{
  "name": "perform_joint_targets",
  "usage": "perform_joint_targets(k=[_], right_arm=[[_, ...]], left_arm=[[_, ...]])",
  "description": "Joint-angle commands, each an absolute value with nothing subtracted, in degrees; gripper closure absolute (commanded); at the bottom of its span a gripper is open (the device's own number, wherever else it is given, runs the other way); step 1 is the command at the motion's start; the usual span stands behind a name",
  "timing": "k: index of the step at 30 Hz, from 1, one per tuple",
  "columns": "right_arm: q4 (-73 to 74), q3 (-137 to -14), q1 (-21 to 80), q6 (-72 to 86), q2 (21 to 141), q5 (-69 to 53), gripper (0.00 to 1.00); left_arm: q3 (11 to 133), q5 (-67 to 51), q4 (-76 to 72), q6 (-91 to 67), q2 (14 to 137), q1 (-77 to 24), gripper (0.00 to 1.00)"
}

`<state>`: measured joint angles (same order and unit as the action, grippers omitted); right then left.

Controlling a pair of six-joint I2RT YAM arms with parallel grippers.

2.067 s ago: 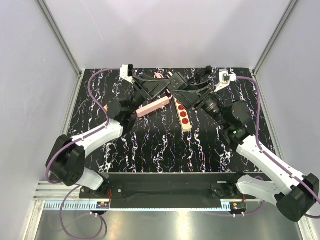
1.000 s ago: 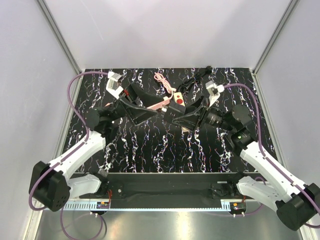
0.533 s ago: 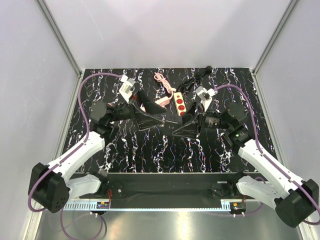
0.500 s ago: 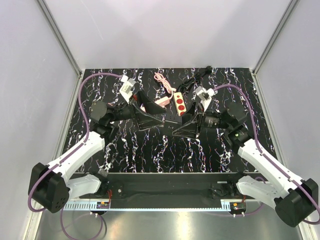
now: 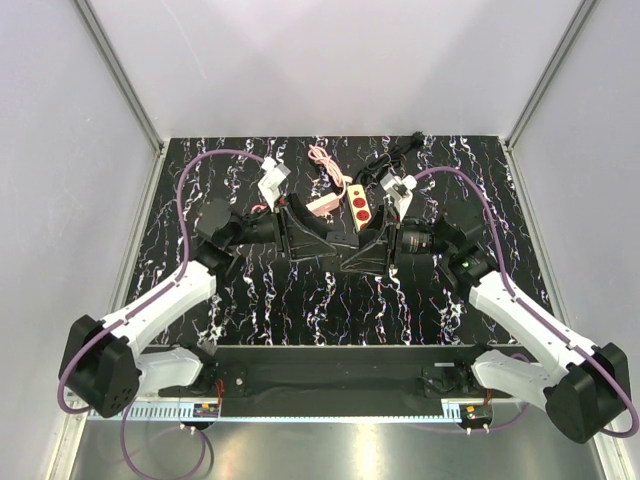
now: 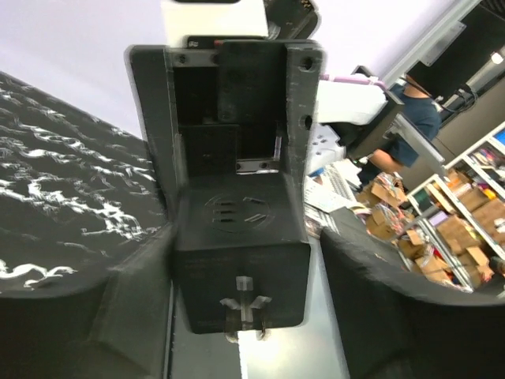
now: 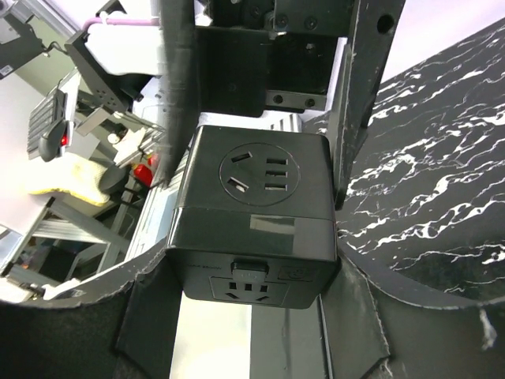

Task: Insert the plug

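Top external view shows the black marbled table (image 5: 250, 300), over whose middle the left gripper (image 5: 322, 243) and right gripper (image 5: 350, 260) meet tip to tip. Wrist views show the right gripper clamped on a black cube plug adapter (image 7: 256, 229). The left gripper's fingers (image 6: 130, 316) stand apart around it, with a gap on one side. Metal prongs (image 6: 241, 308) show low on the cube's face.

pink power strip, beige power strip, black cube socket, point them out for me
pink power strip (image 5: 322, 205): top external view, its visible end.
beige power strip (image 5: 360, 206): top external view, its face by the red outlets.
black cube socket (image 7: 254, 197): right wrist view, upper face.
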<state>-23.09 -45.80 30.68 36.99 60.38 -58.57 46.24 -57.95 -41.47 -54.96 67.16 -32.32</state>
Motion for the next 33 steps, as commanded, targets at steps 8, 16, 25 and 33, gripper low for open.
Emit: perform_joint_targets(k=[8, 16, 25, 33], right_arm=[[-21.53, -49.04, 30.41, 39.54, 59.94, -52.83, 0.73], [-27.67, -45.35, 30.41, 46.49, 58.89, -48.25, 0.42], [-33.92, -44.12, 30.41, 51.77, 59.5, -48.69, 0.41], [-37.08, -42.89, 30.41, 53.35, 60.29, -50.18, 0.35]], left_arm=[[47.38, -59.07, -43.68, -55.28, 68.82, -32.61, 1.0], [46.23, -54.23, -43.94, -55.2, 66.98, -32.52, 1.0], [45.62, -52.3, -44.91, -56.08, 65.92, -32.52, 1.0], [44.82, -50.8, -44.74, -55.81, 65.57, -32.52, 1.0]])
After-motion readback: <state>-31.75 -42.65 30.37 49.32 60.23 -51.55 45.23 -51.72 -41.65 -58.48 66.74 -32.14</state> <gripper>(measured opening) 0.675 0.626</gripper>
